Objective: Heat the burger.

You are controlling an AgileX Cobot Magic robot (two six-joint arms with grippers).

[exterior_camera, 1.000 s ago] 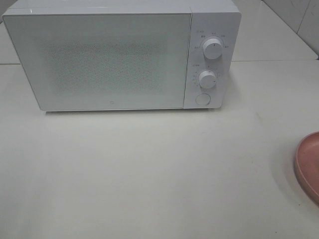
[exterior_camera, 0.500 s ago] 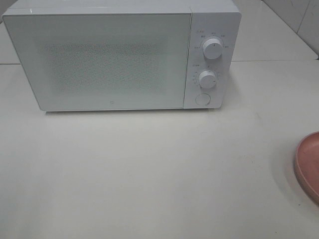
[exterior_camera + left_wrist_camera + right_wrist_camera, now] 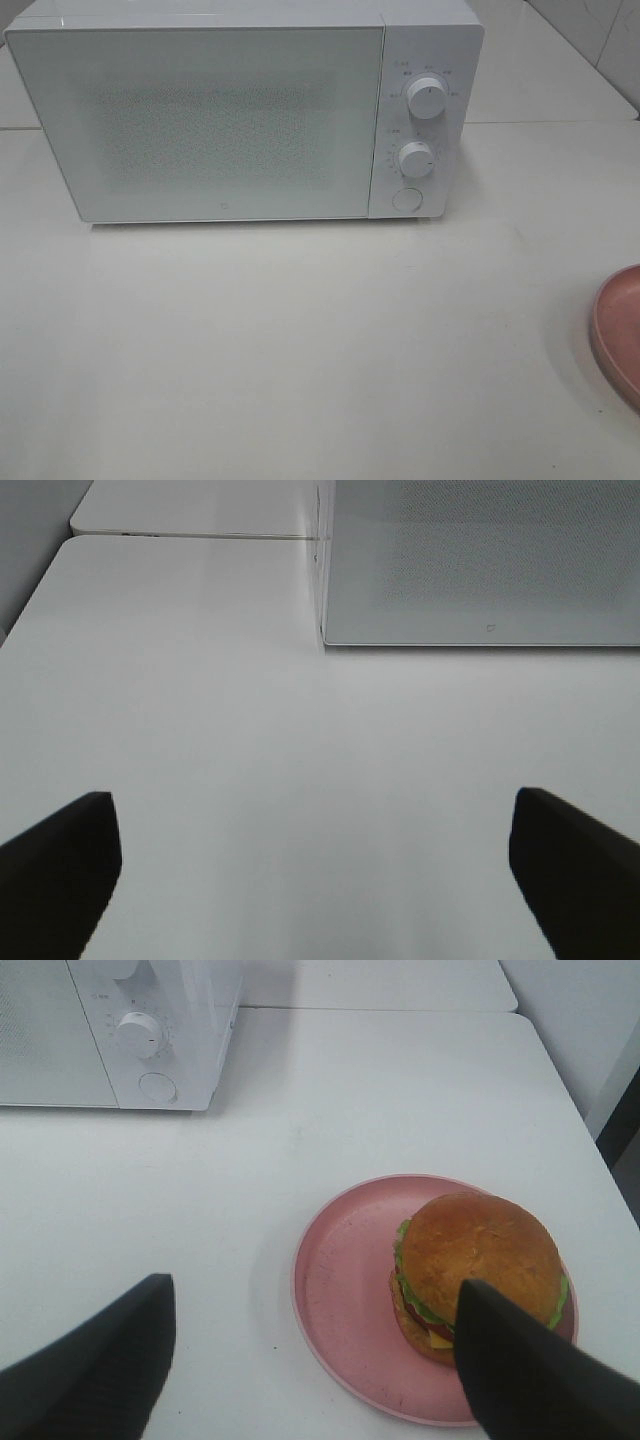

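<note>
The burger [image 3: 480, 1255], golden-brown bun over green lettuce and red filling, rests on a round pink plate [image 3: 345, 1290] in the right wrist view. My right gripper [image 3: 310, 1360] hovers open above the table, one dark finger partly covering the burger's near side, nothing held. Only the plate's rim [image 3: 618, 330] shows at the right edge of the exterior high view; the burger is out of that view. The white microwave [image 3: 240, 115] stands at the back with its door closed. My left gripper [image 3: 315, 880] is open over bare table before the microwave door [image 3: 480, 560].
The microwave has two knobs [image 3: 427, 98] and a round button [image 3: 405, 199] on its right panel. The white table [image 3: 300, 340] stretches in front of it. A second table surface and a wall lie behind at the right.
</note>
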